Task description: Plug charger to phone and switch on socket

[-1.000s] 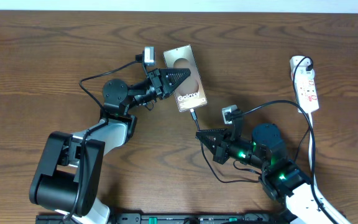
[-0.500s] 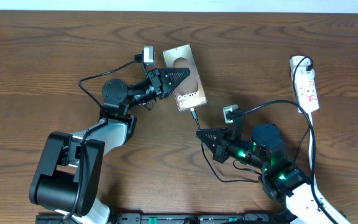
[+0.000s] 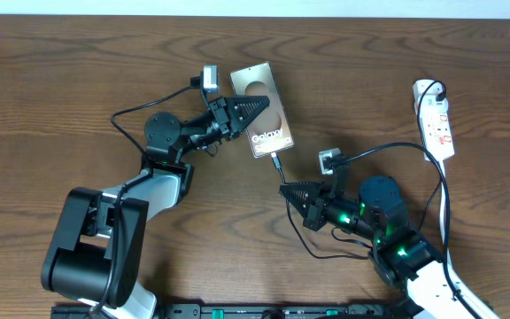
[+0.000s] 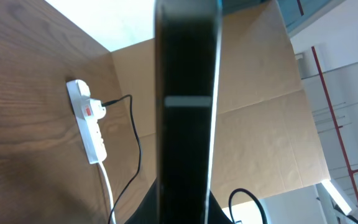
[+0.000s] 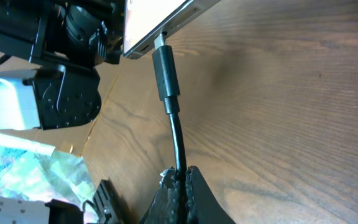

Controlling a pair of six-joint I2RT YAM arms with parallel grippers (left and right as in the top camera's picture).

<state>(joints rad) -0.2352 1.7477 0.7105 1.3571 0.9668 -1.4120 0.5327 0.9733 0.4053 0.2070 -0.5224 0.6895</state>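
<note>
The phone is held up above the table at the upper middle, glossy bronze with white "Galaxy" lettering. My left gripper is shut on its long edge; in the left wrist view the phone fills the middle as a dark slab. The black charger cable runs from the phone's lower end to my right gripper, which is shut on it. In the right wrist view the black plug tip sits at the phone's port, with the jaws clamped on the cable. The white socket lies at the far right.
The charger's black cable loops from the socket across the right side behind my right arm. The socket's thick white cord runs down the right edge. The socket also shows in the left wrist view, with a brown board behind it.
The phone and my left gripper have shifted very slightly. My right gripper has stayed on the cable just below the phone.
</note>
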